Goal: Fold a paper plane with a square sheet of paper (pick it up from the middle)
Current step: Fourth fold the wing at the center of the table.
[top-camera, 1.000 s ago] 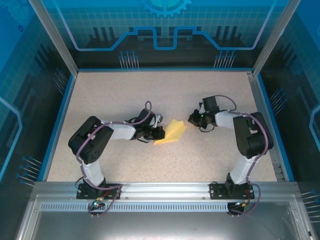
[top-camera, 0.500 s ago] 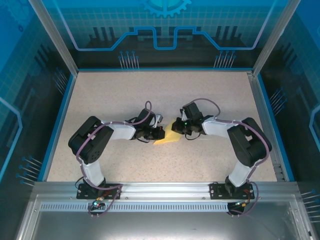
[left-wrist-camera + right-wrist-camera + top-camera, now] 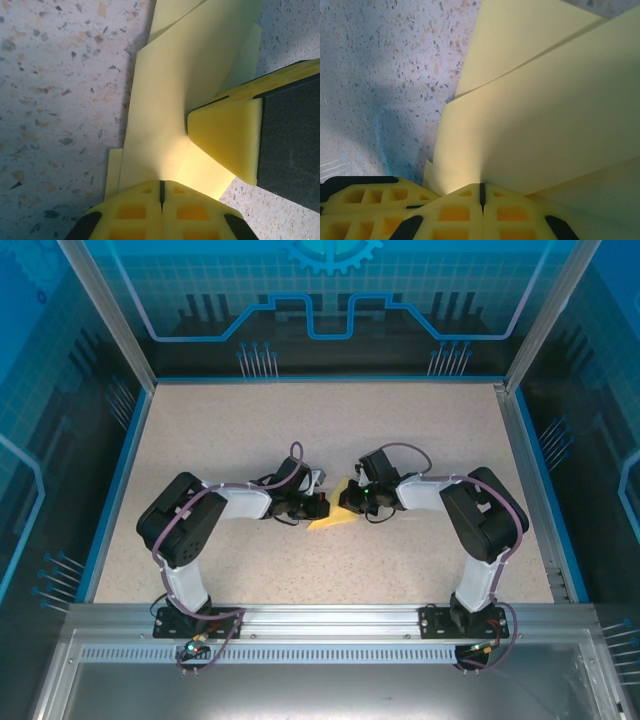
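Our partly folded sheet of paper (image 3: 333, 520) lies mid-table (image 3: 220, 430), between both tools. The left gripper (image 3: 161, 189) and the right gripper (image 3: 481, 194) each have jaws pressed together, tips on its layers. They may be nipping a fold, but we cannot tell. From above, the right gripper hides the paper's right part.

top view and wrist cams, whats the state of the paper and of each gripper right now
yellow paper: partly folded into overlapping layers, lying on the table between the two grippers
left gripper: shut, fingertips against the paper
right gripper: shut, fingertips against the paper from the other side
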